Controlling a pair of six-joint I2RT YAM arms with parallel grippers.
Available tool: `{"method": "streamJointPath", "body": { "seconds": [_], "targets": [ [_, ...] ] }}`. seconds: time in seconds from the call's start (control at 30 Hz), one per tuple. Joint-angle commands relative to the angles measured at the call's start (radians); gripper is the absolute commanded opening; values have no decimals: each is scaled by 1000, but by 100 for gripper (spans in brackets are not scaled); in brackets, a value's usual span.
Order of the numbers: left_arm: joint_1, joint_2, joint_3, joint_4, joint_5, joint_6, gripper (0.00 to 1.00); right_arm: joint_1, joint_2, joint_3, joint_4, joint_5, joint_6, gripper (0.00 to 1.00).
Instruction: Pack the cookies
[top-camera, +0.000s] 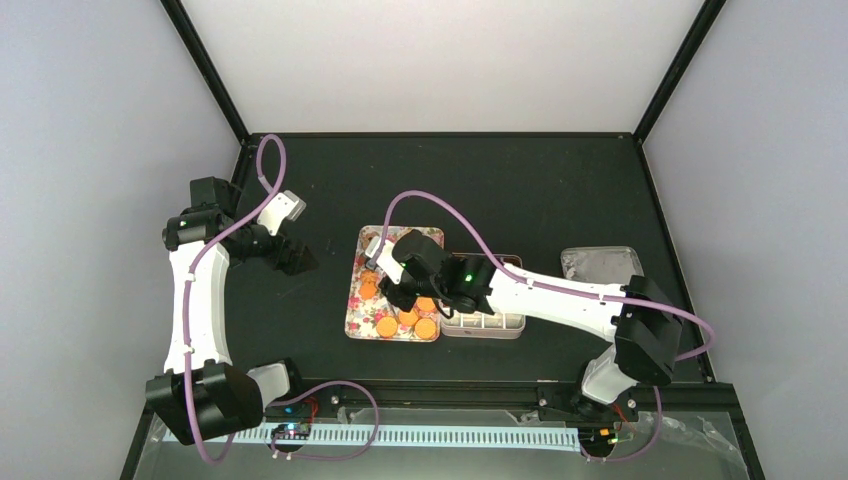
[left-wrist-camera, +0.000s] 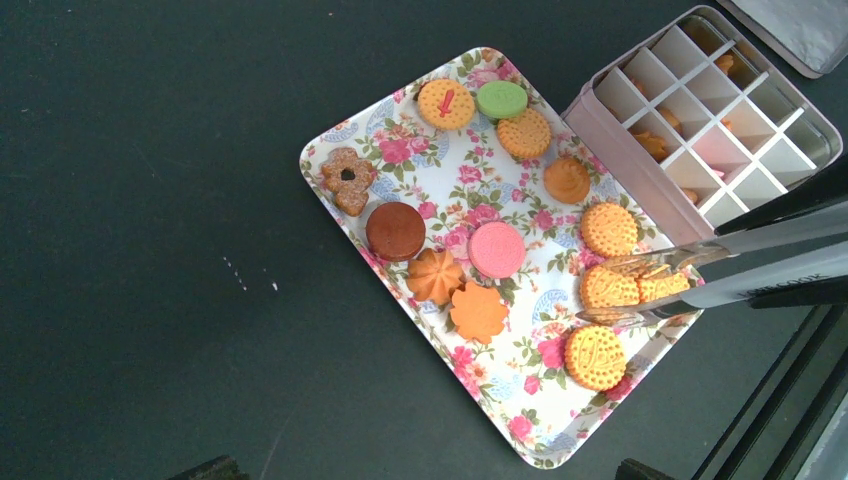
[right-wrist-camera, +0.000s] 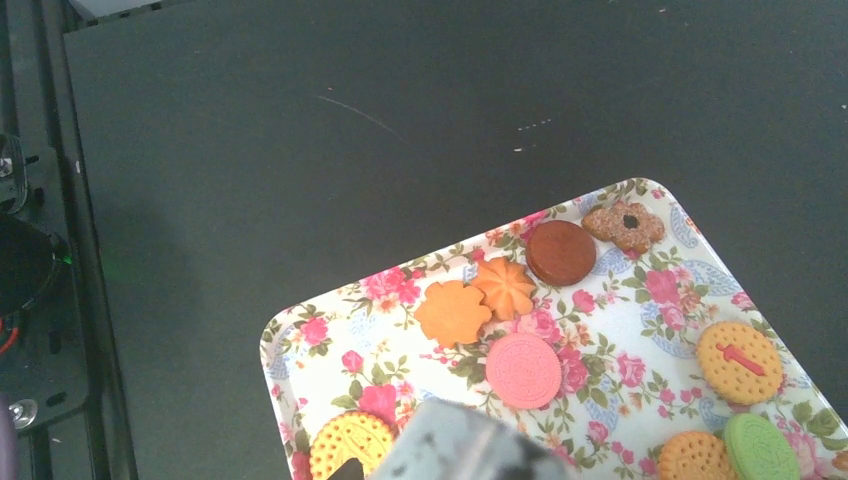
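A floral tray (left-wrist-camera: 460, 180) on a dark table (left-wrist-camera: 150, 250) holds about a dozen small cookies (left-wrist-camera: 497, 249): golden round ones plus brown, pink, green and flower-shaped pieces, lying flat and mostly apart. They look light, stiff and brittle, likely to crumble under a hard squeeze, so each is best pinched gently across its edges. The right gripper (top-camera: 400, 296) reaches over the tray, its jaws clamped on metal tongs (left-wrist-camera: 770, 238). The tong tips straddle a golden cookie (left-wrist-camera: 608, 288) near the tray's edge; whether they already pinch it cannot be told. A compartmented tin (left-wrist-camera: 625, 175) sits just beside the tray, a few pieces inside. The left gripper (top-camera: 292, 258) hovers well away from the tray, angled toward it, jaws apart and empty
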Motion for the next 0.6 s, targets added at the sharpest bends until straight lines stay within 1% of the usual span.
{"method": "streamJointPath", "body": {
  "seconds": [0.0, 0.2, 0.47, 0.53, 0.57],
  "targets": [
    [8, -17, -3, -7, 7, 22, 99, 4, -22, 4, -25, 62, -6, 31],
    [8, -16, 8, -9, 13, 24, 99, 5, -17, -15, -34, 72, 4, 32],
    [7, -14, 10, -11, 10, 26, 99, 3, 10, -49, 12, 57, 18, 33],
    [7, -15, 13, -12, 10, 26, 99, 2, 16, -36, 17, 48, 19, 33],
    [7, -15, 14, -11, 11, 24, 99, 0, 19, -29, 18, 46, 21, 31]
  ]
}}
